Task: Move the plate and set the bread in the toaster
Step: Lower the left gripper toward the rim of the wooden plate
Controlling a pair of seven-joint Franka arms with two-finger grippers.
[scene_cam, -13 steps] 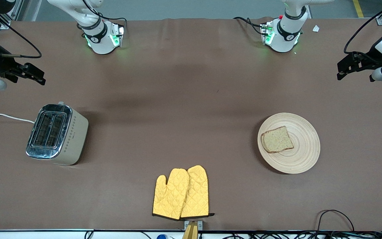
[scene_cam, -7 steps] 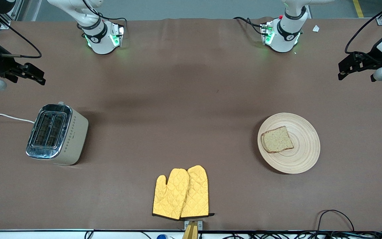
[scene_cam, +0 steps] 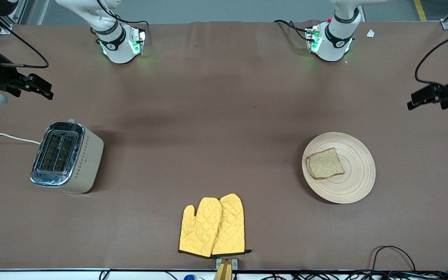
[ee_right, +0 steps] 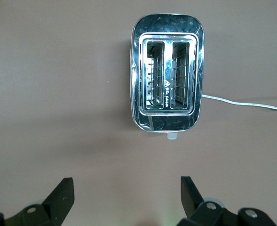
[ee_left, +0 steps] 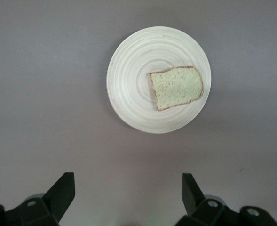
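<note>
The pale wooden plate [scene_cam: 358, 171] lies toward the left arm's end of the table with the slice of seeded bread [scene_cam: 325, 163] flat on it. The cream toaster [scene_cam: 66, 157] stands toward the right arm's end, both slots empty. My left gripper [scene_cam: 411, 101] hangs open and empty above the table near that end's edge, apart from the plate. Its wrist view shows the plate [ee_left: 129, 84], the bread [ee_left: 177, 87] and the gripper [ee_left: 127, 181]. My right gripper [scene_cam: 49, 91] waits open above the table beside the toaster, which also shows in its wrist view [ee_right: 167, 92] with the gripper [ee_right: 126, 184].
A pair of yellow oven mitts [scene_cam: 212, 225] lies near the table's front edge, midway between the toaster and the plate. The toaster's white cord [scene_cam: 2, 135] runs off the right arm's end of the table. Loose cables hang along the front edge.
My left gripper has shifted outward toward the table's edge at the left arm's end, and less of its arm shows. The right arm, plate, bread and toaster have not moved.
</note>
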